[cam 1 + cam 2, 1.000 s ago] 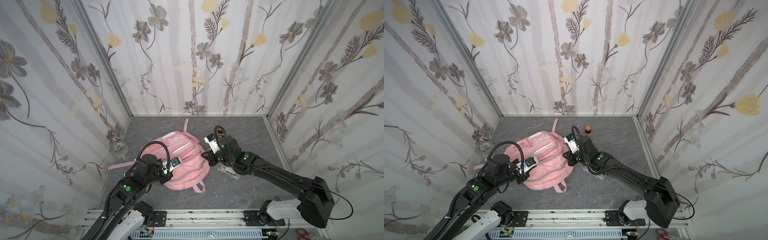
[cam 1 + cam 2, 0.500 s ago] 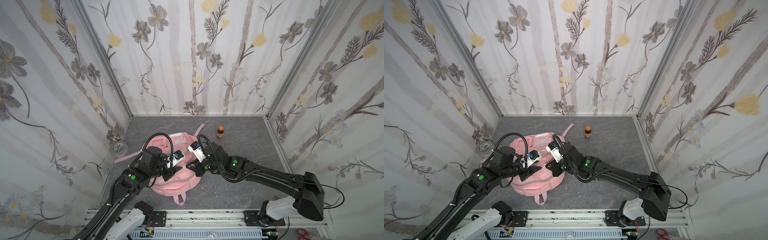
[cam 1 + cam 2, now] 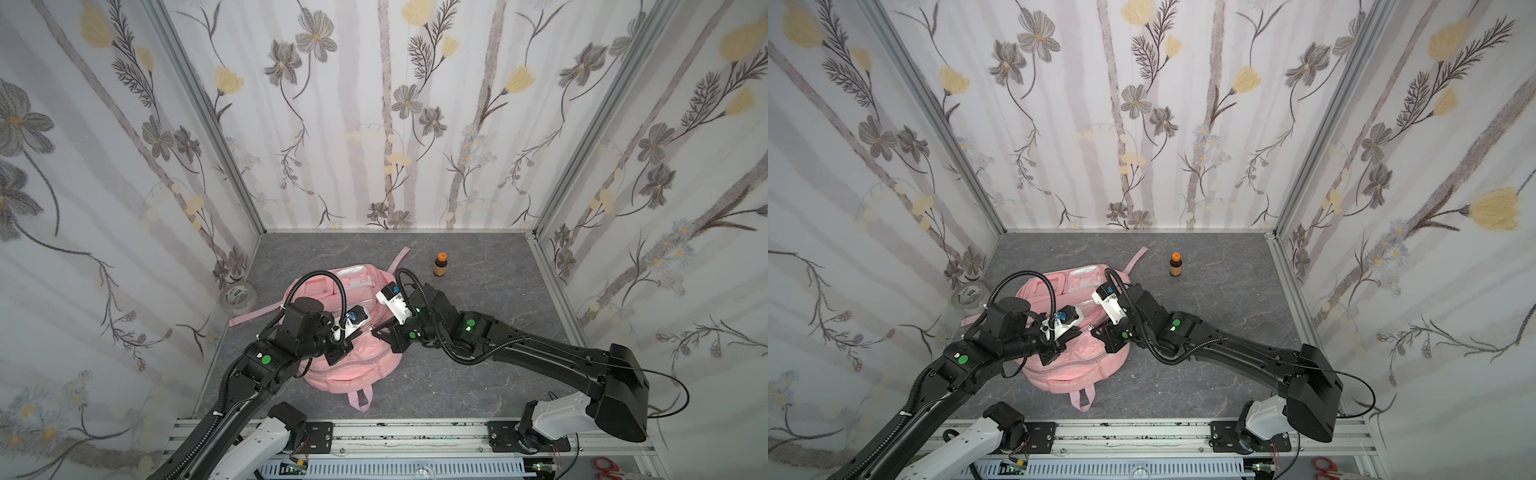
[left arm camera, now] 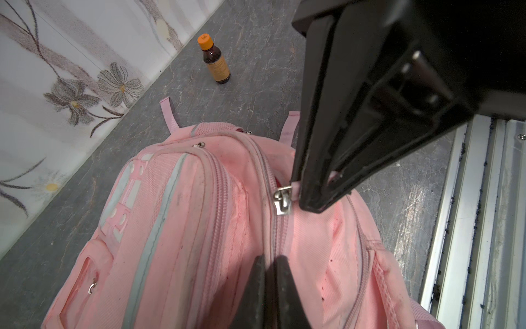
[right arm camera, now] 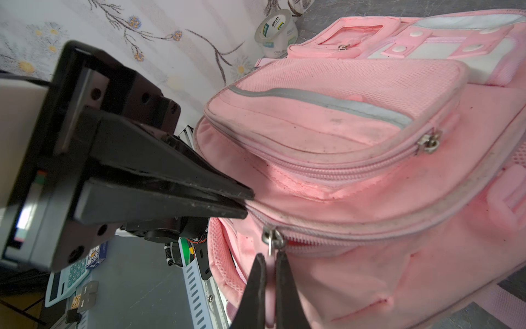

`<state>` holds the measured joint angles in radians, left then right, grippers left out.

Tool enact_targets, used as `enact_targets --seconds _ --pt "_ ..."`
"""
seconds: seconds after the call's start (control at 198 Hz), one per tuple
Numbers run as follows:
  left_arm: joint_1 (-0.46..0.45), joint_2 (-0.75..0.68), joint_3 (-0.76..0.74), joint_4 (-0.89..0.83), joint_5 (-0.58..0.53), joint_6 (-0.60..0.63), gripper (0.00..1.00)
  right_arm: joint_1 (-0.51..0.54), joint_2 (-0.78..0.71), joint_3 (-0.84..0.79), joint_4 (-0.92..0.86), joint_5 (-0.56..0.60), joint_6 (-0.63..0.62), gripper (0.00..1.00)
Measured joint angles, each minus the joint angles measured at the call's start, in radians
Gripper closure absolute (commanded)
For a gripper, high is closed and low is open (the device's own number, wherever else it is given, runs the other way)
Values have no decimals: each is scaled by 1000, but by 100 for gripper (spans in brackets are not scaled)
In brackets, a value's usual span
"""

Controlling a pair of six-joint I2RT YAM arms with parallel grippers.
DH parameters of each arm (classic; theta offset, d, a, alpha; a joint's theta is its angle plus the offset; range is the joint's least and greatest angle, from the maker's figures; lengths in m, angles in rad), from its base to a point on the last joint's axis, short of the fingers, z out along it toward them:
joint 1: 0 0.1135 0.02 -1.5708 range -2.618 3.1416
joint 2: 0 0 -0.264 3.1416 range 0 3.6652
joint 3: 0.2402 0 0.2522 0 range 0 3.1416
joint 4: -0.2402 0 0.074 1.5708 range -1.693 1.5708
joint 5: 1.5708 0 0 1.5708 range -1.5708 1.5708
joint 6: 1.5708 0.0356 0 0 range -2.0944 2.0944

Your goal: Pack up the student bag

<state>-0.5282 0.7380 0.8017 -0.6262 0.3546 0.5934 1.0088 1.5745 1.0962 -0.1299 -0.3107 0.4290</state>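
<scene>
The right hand (image 4: 314,193) is clamping shut on the pink pull tab (image 4: 296,186). The left hand (image 5: 247,203) is pinching shut on the zip line (image 4: 277,236). The student bag (image 3: 357,370) is lying on the table (image 3: 498,382), near-left of centre. The zip line is running straight between both hands, and the slider (image 4: 281,199) is sitting nearer the right hand.

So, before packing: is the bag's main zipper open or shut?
Barely open: on the student bag, a short red gap shows beside the slider; elsewhere it looks closed.
</scene>
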Motion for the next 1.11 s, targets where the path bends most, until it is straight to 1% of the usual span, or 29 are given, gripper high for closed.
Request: enact_targets --seconds 0.218,0.582,0.704,0.845,1.114 --pt "9 -32 2 -1 -6 40 100 -67 -30 -20 -6 -37 -20 100" --pt "57 -108 9 -57 0 87 100 -181 -24 -80 4 -105 -113 100" --pt "65 -113 24 -91 5 92 100 -220 26 -85 17 -130 -155 100" --pt "68 -119 40 -137 -3 99 100 -245 108 -63 26 -127 -190 100" --pt "70 -126 58 -179 -18 100 100 -262 263 43 -2 -67 -206 100"
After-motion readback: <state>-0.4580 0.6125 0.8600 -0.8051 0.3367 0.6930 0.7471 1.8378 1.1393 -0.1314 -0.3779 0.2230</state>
